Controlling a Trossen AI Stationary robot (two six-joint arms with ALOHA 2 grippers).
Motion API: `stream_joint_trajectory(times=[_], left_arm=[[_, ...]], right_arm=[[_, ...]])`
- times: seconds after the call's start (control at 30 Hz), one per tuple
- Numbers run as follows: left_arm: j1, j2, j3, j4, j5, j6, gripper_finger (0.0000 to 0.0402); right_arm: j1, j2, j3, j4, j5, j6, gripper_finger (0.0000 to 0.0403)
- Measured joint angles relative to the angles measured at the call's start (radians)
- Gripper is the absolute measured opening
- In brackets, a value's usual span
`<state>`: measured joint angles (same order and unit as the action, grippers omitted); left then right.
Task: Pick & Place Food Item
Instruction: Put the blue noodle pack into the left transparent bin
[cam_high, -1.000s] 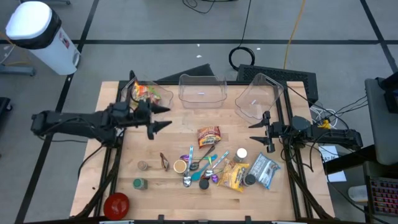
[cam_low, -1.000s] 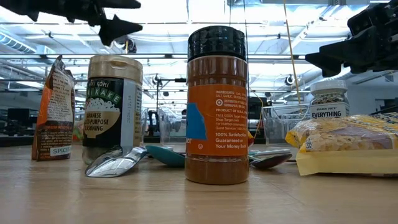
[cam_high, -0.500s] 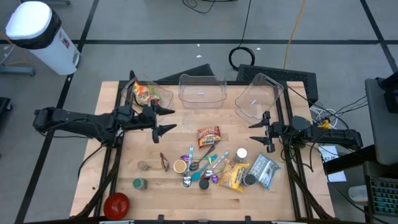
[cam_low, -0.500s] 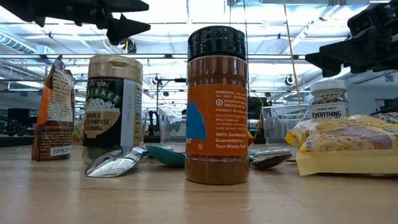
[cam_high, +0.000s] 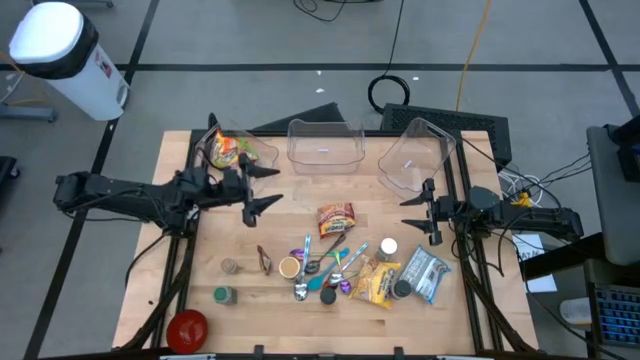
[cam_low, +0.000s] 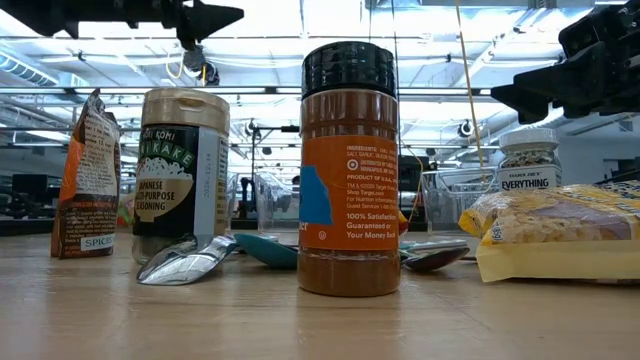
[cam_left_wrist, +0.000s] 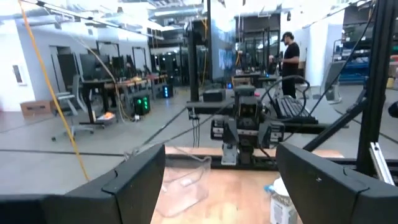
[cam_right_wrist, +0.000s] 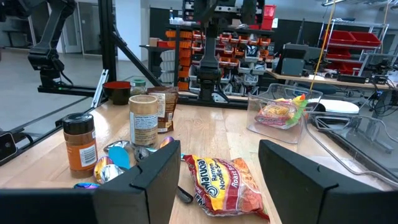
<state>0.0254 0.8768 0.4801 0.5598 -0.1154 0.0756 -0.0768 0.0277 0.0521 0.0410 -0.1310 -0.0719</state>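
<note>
A ramen packet (cam_high: 336, 218) (cam_right_wrist: 224, 180) lies flat on the wooden table (cam_high: 300, 315) near its middle. Another colourful food packet (cam_high: 232, 150) (cam_right_wrist: 278, 112) sits inside the far-left clear bin (cam_high: 212, 140). My left gripper (cam_high: 268, 187) (cam_left_wrist: 221, 152) hovers open and empty above the table, just near of that bin, its fingers pointing toward the table's right. My right gripper (cam_high: 408, 212) (cam_right_wrist: 219, 149) waits open and empty at the right side, pointing left at the ramen packet.
Two empty clear bins (cam_high: 323, 145) (cam_high: 415, 155) stand along the far edge. Near the front lie spoons (cam_high: 325, 265), spice jars (cam_low: 348, 170) (cam_low: 180, 175), a yellow bag (cam_high: 377, 285), a blue-white packet (cam_high: 425, 272) and a red bowl (cam_high: 186, 328).
My left gripper has tipped its fingers upward and rolled a little at the wrist; its tips now sit higher. It stays open and empty. The right arm has kept still.
</note>
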Motion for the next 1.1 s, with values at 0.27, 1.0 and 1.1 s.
stream_joint_trajectory(times=[0.27,1.0,1.1], left_arm=[[-0.002,0.000,0.000,-0.102,0.010,-0.081,0.0315],[-0.023,0.000,0.000,-0.192,0.013,-0.288,0.0315],[-0.028,0.000,0.000,-0.192,0.013,-0.285,0.0315]], right_arm=[[0.000,0.000,0.000,0.018,0.011,-0.002,0.0210],[0.002,0.000,0.000,0.153,0.073,0.685,0.0212],[0.002,0.012,0.000,0.164,0.076,0.698,0.0212]])
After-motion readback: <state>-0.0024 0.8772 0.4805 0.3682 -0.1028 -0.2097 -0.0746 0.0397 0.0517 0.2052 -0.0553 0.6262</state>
